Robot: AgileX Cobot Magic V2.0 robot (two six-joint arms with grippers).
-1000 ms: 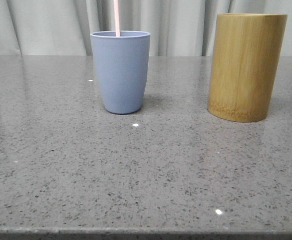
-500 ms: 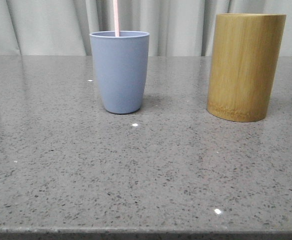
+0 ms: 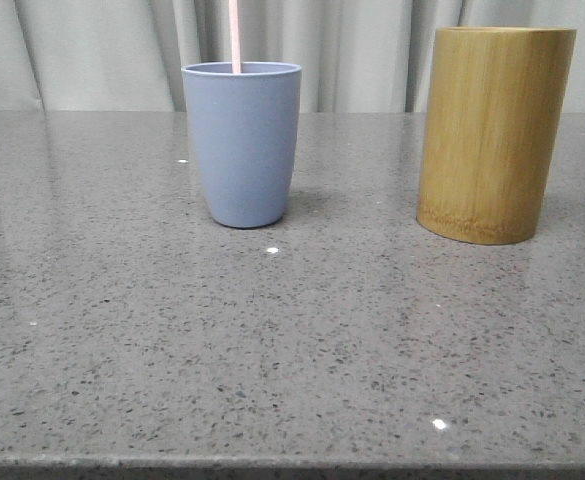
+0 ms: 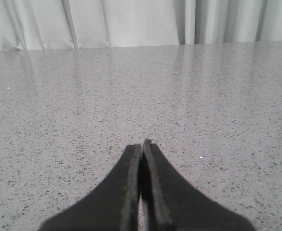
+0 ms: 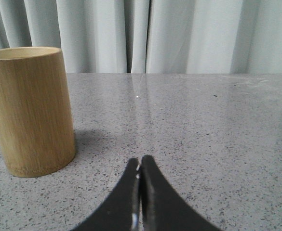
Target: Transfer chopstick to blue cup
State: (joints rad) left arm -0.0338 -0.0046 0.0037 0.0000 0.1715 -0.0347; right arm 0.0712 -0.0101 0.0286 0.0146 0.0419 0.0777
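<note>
- The left arm's dark fingers are pressed together with nothing between them, their tips low over the speckled grey stone desk; only bare desk and pale curtains lie ahead of them in the left wrist view.
- The right arm's dark fingers are likewise closed on nothing, poised above the same desk, with the tall tan bamboo cylinder holder standing upright near them, off to one side and not touching them.
- In the front view, neither arm appears; the matte greyish-blue plastic tumbler stands upright on the desk towards the back, left of centre.
- A thin, straight, pale pink chopstick rises from inside the blue tumbler, close to the middle of its rim; only its upper part shows above the rim, and its top runs out of frame.
- The bamboo holder stands upright on the right of the desk, well apart from the tumbler and taller than it.
- Folded pale curtains hang behind the desk's far edge.
</note>
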